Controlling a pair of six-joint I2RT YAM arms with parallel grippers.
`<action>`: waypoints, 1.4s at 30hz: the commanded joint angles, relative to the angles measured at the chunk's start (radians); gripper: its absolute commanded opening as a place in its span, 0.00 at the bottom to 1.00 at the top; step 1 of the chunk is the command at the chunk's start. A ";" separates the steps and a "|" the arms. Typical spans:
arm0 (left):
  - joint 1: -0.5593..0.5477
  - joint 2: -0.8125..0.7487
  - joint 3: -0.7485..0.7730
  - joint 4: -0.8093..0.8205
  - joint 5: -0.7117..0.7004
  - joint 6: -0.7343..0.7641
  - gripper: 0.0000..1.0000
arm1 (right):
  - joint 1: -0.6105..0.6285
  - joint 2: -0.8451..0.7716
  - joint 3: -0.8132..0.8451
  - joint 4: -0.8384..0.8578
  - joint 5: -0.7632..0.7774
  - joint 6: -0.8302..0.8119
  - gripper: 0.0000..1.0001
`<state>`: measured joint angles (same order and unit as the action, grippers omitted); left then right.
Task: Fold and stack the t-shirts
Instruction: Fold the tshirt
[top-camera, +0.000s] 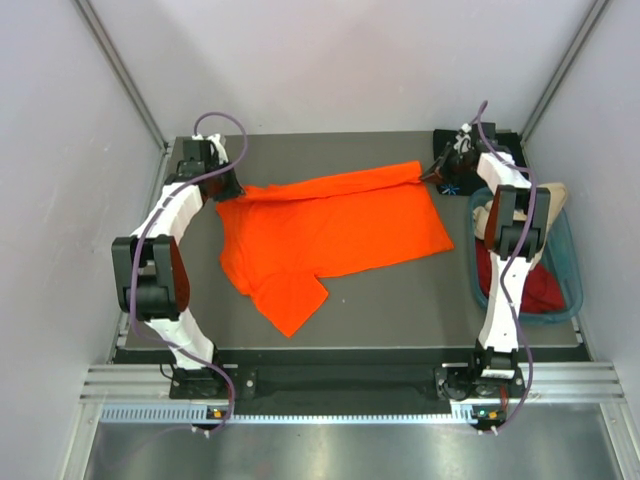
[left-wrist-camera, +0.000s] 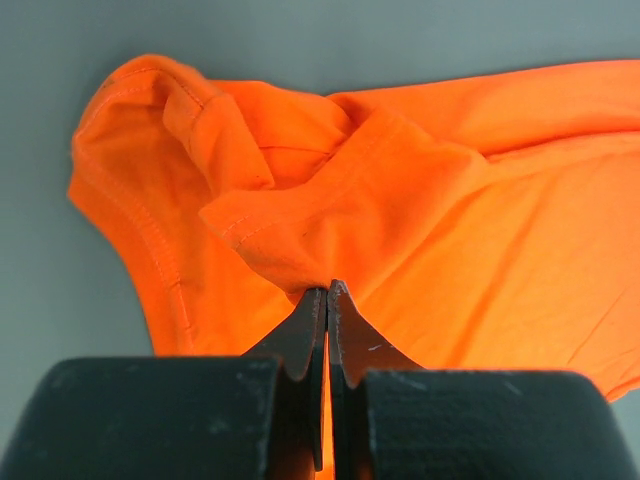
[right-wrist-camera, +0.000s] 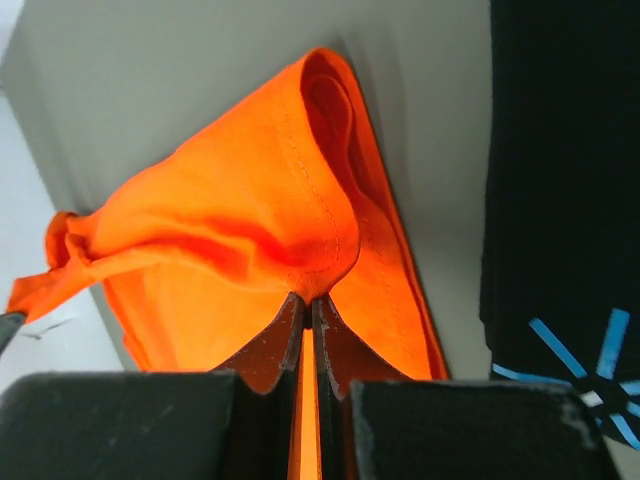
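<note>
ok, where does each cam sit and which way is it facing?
Top external: above and behind the bases, looking down on the table; shows both arms, left arm and right arm.
Left wrist: on the left arm's wrist, looking along its jaws, shut on the orange t-shirt.
Right wrist: same on the right arm, jaws shut on the orange t-shirt's other end, black t-shirt beside it.
Shared: all three see the orange t-shirt; top and right wrist both show the black one.

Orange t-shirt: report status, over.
Left pincer shut on orange t-shirt, right pincer shut on it too. Shirt lying on table, not yet fully folded. Black t-shirt close beside right pincer.
</note>
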<state>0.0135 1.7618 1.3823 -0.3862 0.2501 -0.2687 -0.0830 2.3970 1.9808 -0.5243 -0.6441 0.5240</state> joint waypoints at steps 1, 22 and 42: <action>0.003 -0.064 -0.020 -0.008 -0.023 0.016 0.00 | -0.020 -0.101 0.009 -0.040 0.037 -0.078 0.00; 0.002 -0.110 -0.167 -0.028 -0.009 0.005 0.00 | -0.029 -0.122 -0.062 -0.092 0.080 -0.151 0.01; 0.014 -0.159 -0.223 -0.068 -0.070 -0.010 0.22 | -0.027 -0.142 -0.096 -0.118 0.113 -0.151 0.08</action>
<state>0.0139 1.6878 1.1687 -0.4313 0.2279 -0.2703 -0.0944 2.3436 1.8786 -0.6239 -0.5552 0.3866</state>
